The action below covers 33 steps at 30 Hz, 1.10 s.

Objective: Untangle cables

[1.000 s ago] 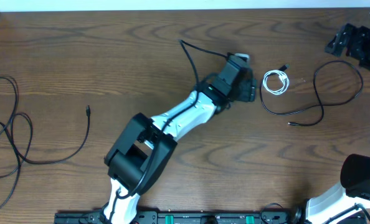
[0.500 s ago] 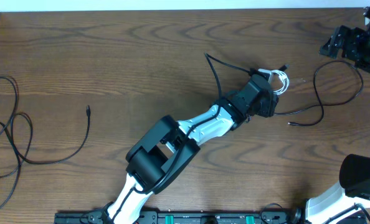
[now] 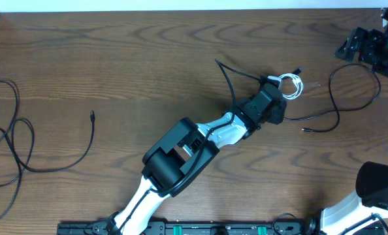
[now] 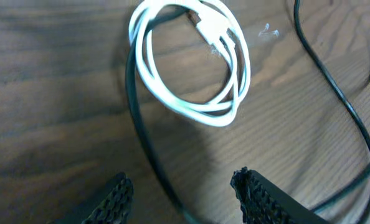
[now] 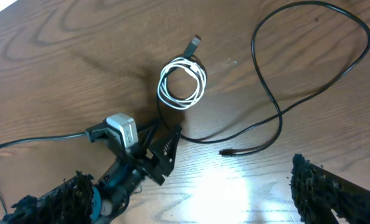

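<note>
Far left of desk (image 3: pixel 148 52): long black cable (image 3: pixel 14 140) in loose loops, well apart from the rest.

Centre-right: left claw (image 4: pixel 185 198), jaws apart, straddling a black cord (image 4: pixel 138 124) without pinching it.

Just beyond: short white cable (image 4: pixel 191 62), coiled, with the black cord passing through the coil.

Far right: right claw (image 5: pixel 194 180), spread wide, holding nothing.

Hazard: pulling the cord would probably drag the white coil along, and a weak pinch could slip off the thin cord.

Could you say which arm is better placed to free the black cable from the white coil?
Left: the left gripper, open, straddles the black cable beside the white coil; the right gripper sits far off.
</note>
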### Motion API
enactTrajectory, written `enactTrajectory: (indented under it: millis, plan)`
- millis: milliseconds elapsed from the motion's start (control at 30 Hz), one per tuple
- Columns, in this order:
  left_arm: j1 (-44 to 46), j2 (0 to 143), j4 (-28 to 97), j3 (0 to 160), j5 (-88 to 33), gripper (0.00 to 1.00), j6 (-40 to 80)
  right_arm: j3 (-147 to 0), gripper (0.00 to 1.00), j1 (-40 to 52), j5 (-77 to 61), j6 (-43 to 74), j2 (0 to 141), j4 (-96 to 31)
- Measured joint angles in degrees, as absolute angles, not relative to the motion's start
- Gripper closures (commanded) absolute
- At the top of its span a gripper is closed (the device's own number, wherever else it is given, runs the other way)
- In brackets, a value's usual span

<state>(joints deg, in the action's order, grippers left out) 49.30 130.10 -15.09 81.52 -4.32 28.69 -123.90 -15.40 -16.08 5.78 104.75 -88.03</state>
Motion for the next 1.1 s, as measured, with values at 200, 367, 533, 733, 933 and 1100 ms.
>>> enactTrajectory:
  millis: [200, 367, 533, 733, 933, 1100]
  plan:
    - [49.3, 131.3, -17.5, 81.9, -3.7, 0.48, 28.6, -123.9, 0.01, -15.4, -16.1, 5.8, 104.7, -88.0]
    - [49.3, 132.3, -18.7, 82.4, -2.6, 0.53, 28.5, -123.9, 0.01, -15.4, -16.1, 5.8, 104.7, -88.0]
    - [49.3, 132.8, -19.0, 82.8, -2.1, 0.61, 28.5, -123.9, 0.01, -15.4, -16.1, 5.8, 104.7, -88.0]
    - [49.2, 133.1, -18.3, 83.0, -1.0, 0.81, 27.6, -123.9, 0.01, -15.4, -16.1, 5.5, 104.7, -88.0]
    - [49.1, 133.1, -17.2, 83.0, -0.5, 0.92, 23.2, -123.9, 0.01, -15.4, -16.1, 5.4, 104.7, -88.1]
    - [48.6, 131.9, -12.5, 83.6, -0.6, 0.92, 20.8, -123.9, 0.01, -15.4, -16.1, 5.4, 104.7, -88.1]
